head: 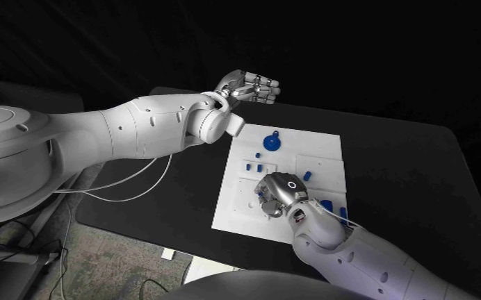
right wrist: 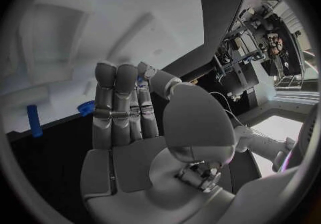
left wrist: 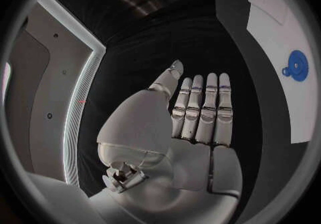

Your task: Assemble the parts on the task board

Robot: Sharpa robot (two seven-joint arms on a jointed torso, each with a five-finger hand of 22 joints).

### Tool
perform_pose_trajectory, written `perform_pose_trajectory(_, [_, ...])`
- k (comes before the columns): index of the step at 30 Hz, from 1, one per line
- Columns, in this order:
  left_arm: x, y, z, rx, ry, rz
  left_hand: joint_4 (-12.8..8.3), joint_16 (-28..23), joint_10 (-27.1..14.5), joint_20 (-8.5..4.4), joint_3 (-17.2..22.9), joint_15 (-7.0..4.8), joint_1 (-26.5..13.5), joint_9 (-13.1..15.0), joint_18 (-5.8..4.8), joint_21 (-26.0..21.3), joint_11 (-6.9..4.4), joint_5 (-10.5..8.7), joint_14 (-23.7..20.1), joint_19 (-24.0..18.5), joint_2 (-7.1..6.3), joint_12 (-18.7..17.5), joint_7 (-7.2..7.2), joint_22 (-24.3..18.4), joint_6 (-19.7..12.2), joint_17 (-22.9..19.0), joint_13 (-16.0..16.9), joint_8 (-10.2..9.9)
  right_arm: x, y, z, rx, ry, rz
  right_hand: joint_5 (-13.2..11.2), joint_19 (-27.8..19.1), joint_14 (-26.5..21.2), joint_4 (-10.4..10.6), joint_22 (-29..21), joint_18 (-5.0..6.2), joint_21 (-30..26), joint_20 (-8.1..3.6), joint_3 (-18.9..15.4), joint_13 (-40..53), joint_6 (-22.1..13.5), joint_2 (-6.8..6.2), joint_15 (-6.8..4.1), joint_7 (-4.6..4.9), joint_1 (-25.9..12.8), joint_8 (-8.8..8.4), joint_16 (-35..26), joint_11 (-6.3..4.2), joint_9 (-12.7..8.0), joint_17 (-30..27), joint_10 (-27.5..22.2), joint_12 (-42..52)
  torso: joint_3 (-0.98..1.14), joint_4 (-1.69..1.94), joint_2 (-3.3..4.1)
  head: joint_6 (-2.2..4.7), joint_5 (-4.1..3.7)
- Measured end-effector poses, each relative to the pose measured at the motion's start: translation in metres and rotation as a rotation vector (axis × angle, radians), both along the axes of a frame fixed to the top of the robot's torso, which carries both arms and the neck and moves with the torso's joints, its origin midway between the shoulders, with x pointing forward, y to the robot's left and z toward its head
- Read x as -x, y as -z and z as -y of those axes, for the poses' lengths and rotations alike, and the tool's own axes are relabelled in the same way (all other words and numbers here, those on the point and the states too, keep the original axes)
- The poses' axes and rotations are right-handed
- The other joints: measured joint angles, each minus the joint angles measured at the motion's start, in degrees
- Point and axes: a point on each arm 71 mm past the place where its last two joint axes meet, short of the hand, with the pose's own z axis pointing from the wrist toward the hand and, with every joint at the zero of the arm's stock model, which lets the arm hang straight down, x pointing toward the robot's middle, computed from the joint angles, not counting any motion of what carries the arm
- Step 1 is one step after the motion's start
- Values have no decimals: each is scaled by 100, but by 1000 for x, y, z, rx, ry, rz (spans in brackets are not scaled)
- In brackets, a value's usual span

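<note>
Nearest the camera, the right hand (head: 281, 194) is hovering low over the near half of the board (head: 326, 148), palm down. In the right wrist view its fingers (right wrist: 120, 107) are bent and close together with the thumb's tip meeting a fingertip; whether a small blue piece is being touched at the fingertips cannot be told. Just beside this hand, toward the board's right edge, two small blue parts (head: 333, 209) are lying flat, and another small part (head: 308, 174) is sitting just beyond the hand. Farther on, two more parts (head: 254, 167) are resting just past the hand on its left side. Beyond them a larger round blue part (head: 270, 142) is sitting near the board's far edge. Farthest off, the left hand (head: 251, 88) is hanging raised above the table (head: 401, 154) past the board's far left corner, well apart from every part, holding nothing, its fingers (left wrist: 203, 107) extended side by side.
</note>
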Motion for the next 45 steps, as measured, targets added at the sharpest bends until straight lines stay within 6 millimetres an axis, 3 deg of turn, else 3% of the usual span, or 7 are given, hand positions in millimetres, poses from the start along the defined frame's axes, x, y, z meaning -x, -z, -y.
perform_pose_trajectory(9, [0,0,0,0,0,-2,0,0,-6,0,0,0,0,0,0,0,-6,0,0,0,0,0,0,0,0,0,0,0,0,4,5,9,32,-4,11,-1,-10,-1,11,2,-100,1,1,-11,-1,0,-8,-1,0,43,3,-51,1,-30,51,-13,3,-1,0,5,-10])
perform_pose_trajectory(45, [0,1,0,0,6,-9,39,0,-8,0,-39,0,0,0,0,0,-4,-2,-43,0,0,0,0,-14,0,0,0,0,2,5,5,-13,86,4,9,-1,-10,51,42,-5,-335,1,17,3,-27,-3,-7,13,3,39,-34,-20,-15,-62,20,-13,-5,1,-2,26,-27])
